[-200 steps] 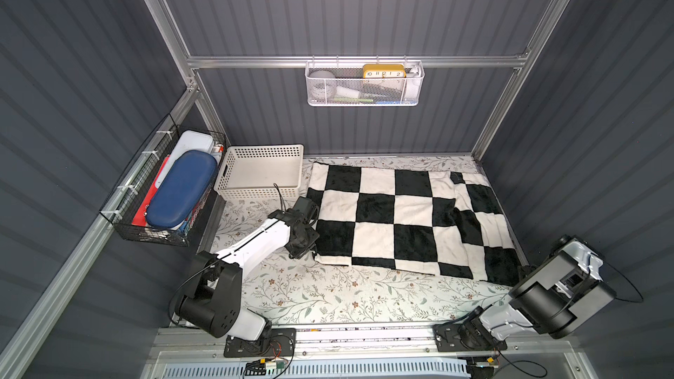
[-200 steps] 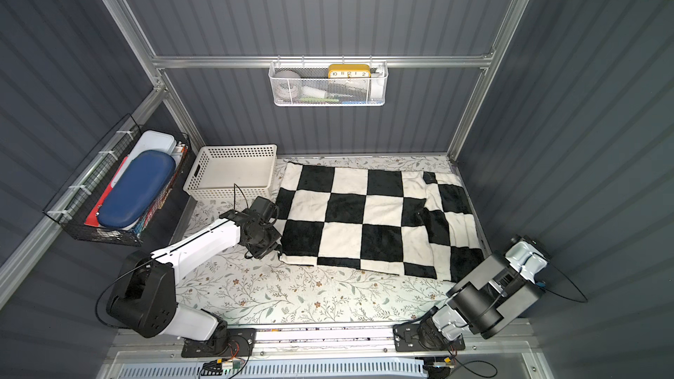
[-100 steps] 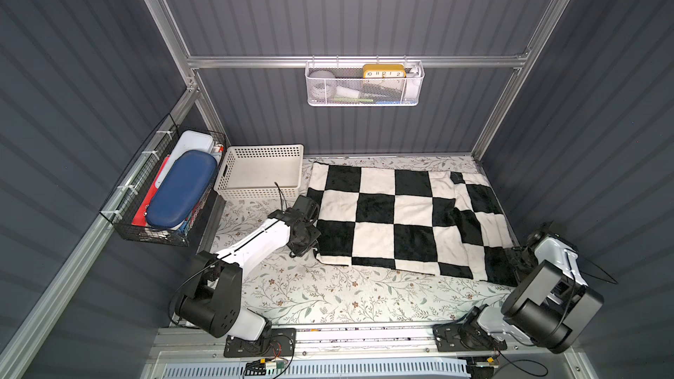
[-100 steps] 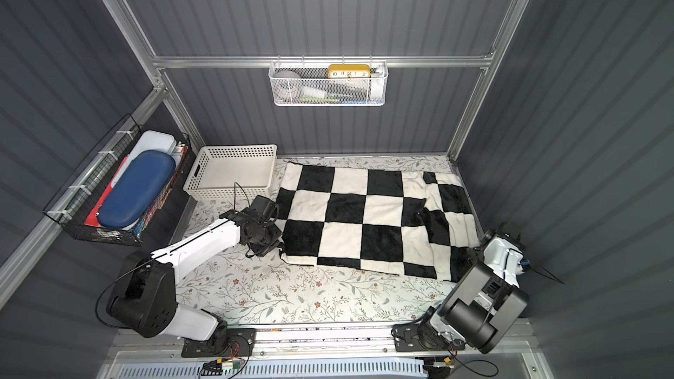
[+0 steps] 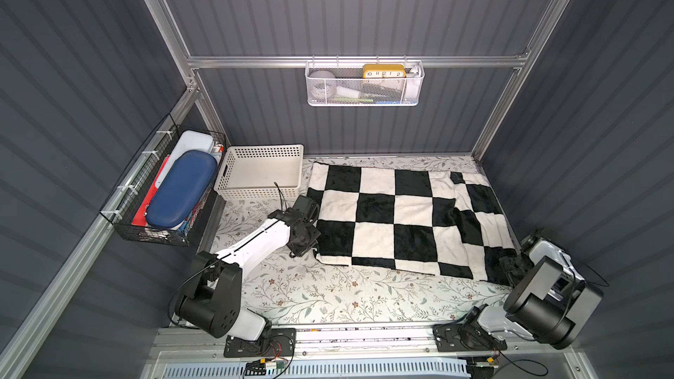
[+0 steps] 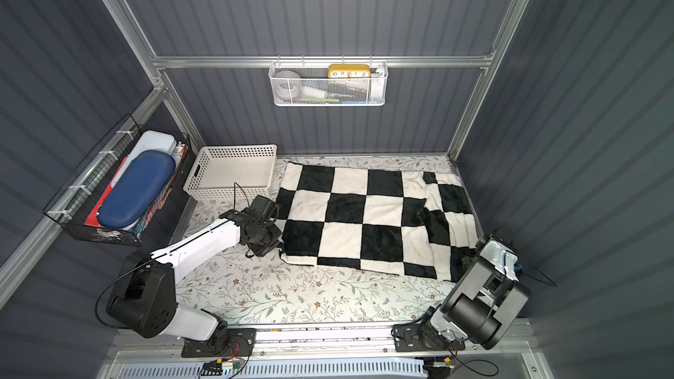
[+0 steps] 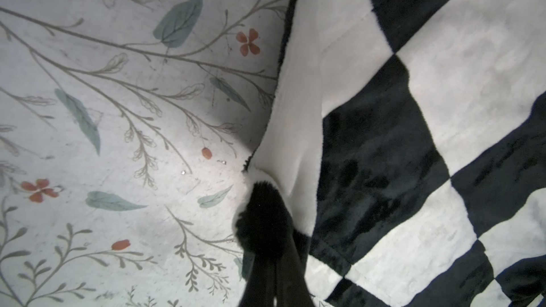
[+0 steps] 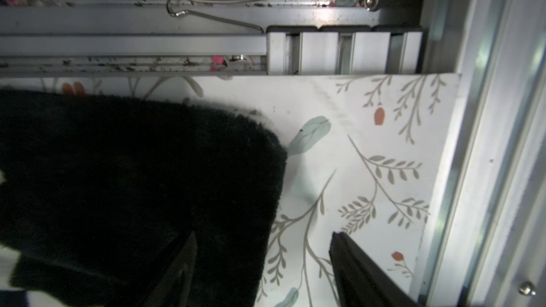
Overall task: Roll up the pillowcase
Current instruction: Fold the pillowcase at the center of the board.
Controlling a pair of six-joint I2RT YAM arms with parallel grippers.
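The pillowcase (image 5: 401,220) (image 6: 364,220), plush with big black and cream squares, lies spread on the floral table cover, its right part folded over itself. My left gripper (image 5: 312,247) (image 6: 273,244) is shut on its near-left corner; in the left wrist view the closed gripper (image 7: 273,255) pinches a black tuft of the pillowcase (image 7: 413,113). My right gripper (image 5: 510,267) (image 6: 468,262) sits low at the near-right corner. In the right wrist view it (image 8: 263,237) is open, one finger over the black cloth (image 8: 133,187), the other over bare table.
A cream perforated basket (image 5: 260,173) stands at the back left, close to the left arm. A black wire rack with a blue case (image 5: 178,195) hangs on the left wall. A white mesh basket (image 5: 364,83) hangs on the back wall. The aluminium frame rail (image 8: 206,42) runs close by the right gripper.
The right arm has swung forward and down to the pillowcase's near-right corner, and its jaws have narrowed somewhat. The left arm keeps its grip and has not moved.
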